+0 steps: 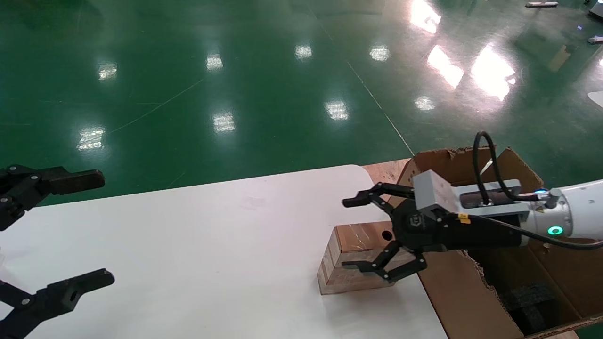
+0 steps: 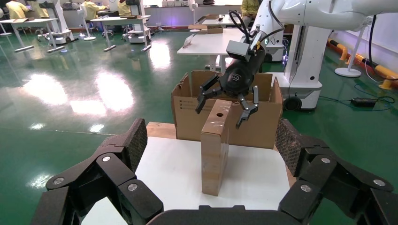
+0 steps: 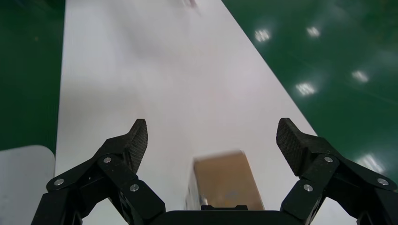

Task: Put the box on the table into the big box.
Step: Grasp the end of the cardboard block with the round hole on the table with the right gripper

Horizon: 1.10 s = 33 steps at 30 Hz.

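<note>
The small brown box (image 1: 351, 256) stands on the white table (image 1: 212, 245) near its right edge, copper top with a round hole facing up. My right gripper (image 1: 351, 234) is open, one finger on each side of the box's top, with gaps to the box. The right wrist view shows the box (image 3: 225, 180) between the spread fingers (image 3: 133, 140). The big box (image 1: 452, 165), a cardboard carton, stands open just right of the table. My left gripper (image 1: 104, 228) is open and empty at the far left. The left wrist view shows the box (image 2: 216, 150) before the carton (image 2: 187, 117).
Black foam (image 1: 527, 296) lies inside the carton. A wooden board (image 1: 384, 172) shows under the carton by the table's far right corner. Green floor surrounds the table. A white robot base (image 2: 305, 70) and other tables stand behind the carton in the left wrist view.
</note>
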Each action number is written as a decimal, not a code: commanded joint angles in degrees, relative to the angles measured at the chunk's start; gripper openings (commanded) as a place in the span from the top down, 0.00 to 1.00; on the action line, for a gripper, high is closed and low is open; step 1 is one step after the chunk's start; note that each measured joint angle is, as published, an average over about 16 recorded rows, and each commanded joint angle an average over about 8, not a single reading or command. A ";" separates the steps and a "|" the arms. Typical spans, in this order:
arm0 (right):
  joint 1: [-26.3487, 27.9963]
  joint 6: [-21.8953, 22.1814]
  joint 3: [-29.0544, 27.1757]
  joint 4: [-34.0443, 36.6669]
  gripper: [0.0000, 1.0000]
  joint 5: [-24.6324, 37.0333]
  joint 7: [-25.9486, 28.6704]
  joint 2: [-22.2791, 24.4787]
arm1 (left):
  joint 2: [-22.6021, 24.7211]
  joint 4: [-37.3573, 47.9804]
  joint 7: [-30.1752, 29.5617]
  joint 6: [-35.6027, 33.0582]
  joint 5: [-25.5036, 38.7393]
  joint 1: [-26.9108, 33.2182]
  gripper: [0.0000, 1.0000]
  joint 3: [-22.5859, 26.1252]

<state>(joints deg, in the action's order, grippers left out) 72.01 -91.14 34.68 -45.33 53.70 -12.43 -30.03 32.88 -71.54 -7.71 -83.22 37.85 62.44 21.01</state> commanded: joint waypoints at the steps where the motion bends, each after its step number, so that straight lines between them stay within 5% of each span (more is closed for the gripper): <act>1: 0.73 0.02 1.42 1.24 0.00 -0.03 -1.00 0.66 | 0.00 0.00 0.00 0.00 0.00 0.00 0.00 0.00; 19: 6.09 0.26 8.81 14.91 0.00 -1.50 -7.76 -1.65 | 0.00 0.00 0.00 0.00 0.00 0.00 0.00 0.00; 33: 7.31 -0.02 14.15 18.14 0.00 -3.46 -9.24 -1.35 | 0.00 0.00 0.00 0.00 -0.01 0.00 0.00 0.01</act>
<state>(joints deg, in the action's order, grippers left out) 79.29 -91.15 48.76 -27.37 50.06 -21.57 -31.52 32.88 -71.54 -7.70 -83.22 37.85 62.44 21.02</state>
